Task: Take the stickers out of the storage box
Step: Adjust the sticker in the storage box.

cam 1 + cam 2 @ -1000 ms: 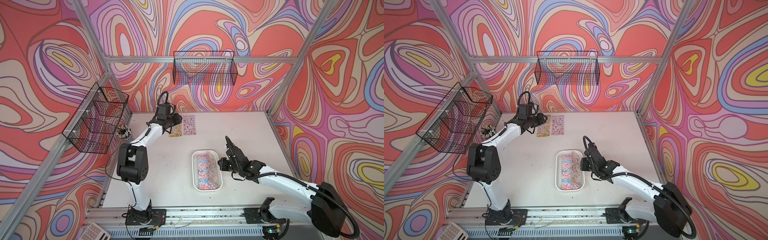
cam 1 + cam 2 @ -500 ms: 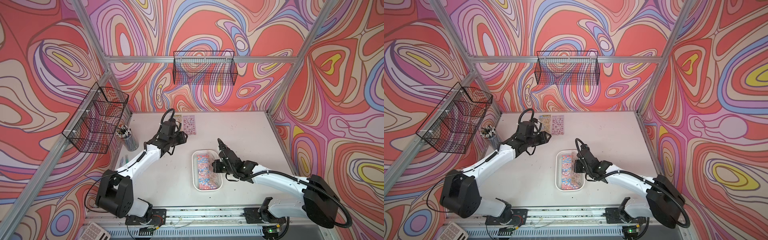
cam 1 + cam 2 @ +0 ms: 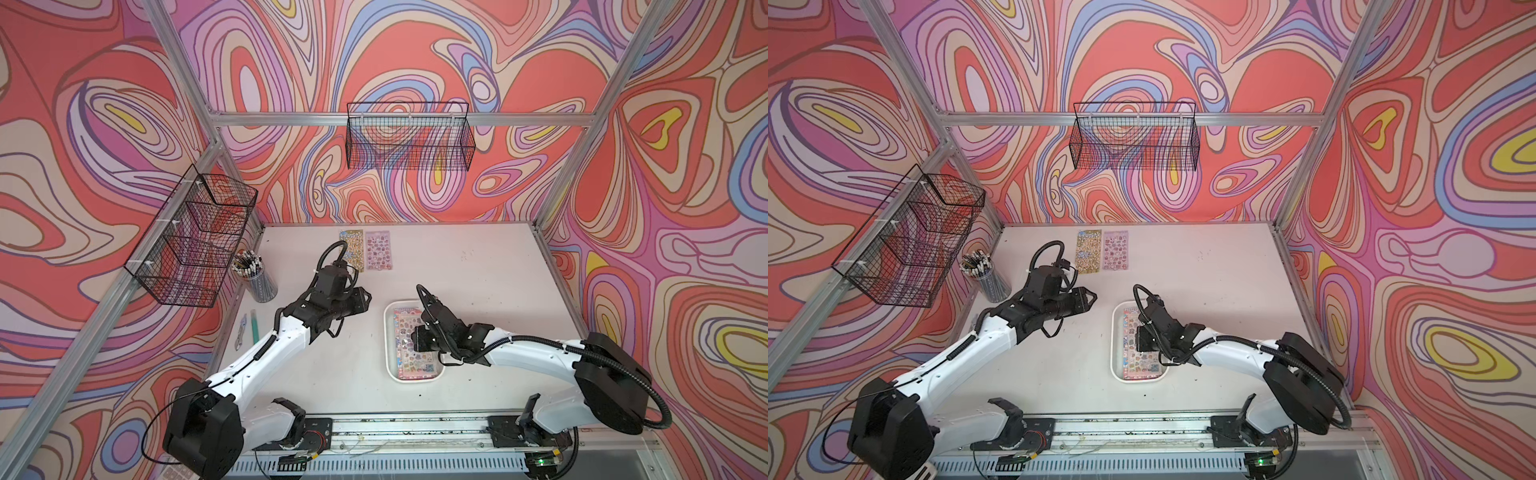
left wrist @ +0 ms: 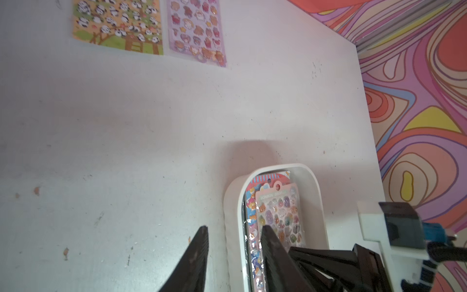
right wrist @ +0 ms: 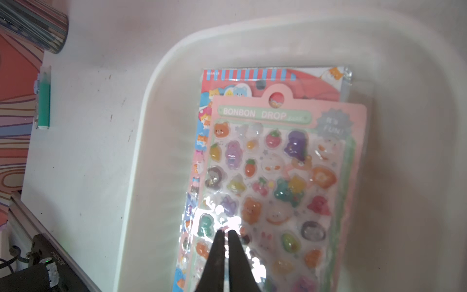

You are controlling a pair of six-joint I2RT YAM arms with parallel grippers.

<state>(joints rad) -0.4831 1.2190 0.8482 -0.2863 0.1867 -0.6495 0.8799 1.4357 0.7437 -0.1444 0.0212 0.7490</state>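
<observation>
Stickers [image 5: 278,177]: thin, light, floppy, glossy-sleeved sheets stacked in storage box [image 3: 387,340] just 5 o'clock of table [image 3: 478,270] centre; likely slippery, best pinched at the 12 o'clock tab edge; right gripper [image 5: 226,231] closed, tips on the stack; left gripper [image 4: 233,227] open, empty.

Stickers [image 5: 278,177] lie stacked in the white storage box [image 3: 388,345].
</observation>
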